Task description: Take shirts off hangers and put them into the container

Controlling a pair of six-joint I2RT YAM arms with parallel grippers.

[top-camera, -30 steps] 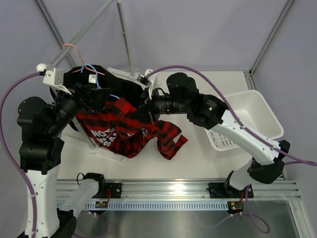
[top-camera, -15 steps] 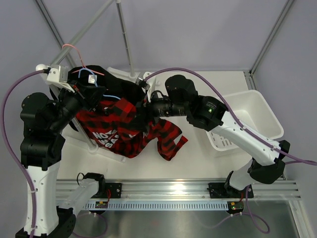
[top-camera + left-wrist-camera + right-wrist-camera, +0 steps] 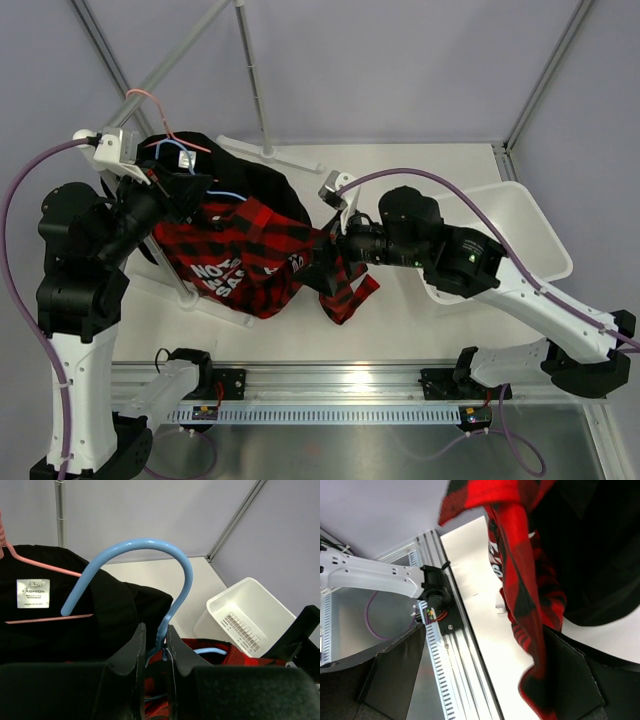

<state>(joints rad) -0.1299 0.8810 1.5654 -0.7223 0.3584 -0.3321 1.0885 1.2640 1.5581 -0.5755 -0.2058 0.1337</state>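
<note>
Right claw (image 3: 318, 256) pulling back toward the basket (image 3: 520, 215) and spreading wide, plaid shirt (image 3: 240, 250) sleeve hanging between its fingers; left claw (image 3: 155, 635) clenching the blue hanger (image 3: 145, 545) neck.

The light blue wire hanger (image 3: 140, 544) is disappearing below its neck between the fingers of the left gripper (image 3: 155, 630), and the pink wire hanger (image 3: 50, 564) is running off at 9 o'clock. Overhead, the right arm (image 3: 470, 260) is covering the white plastic laundry basket (image 3: 510, 215) at its 8 o'clock corner.
</note>
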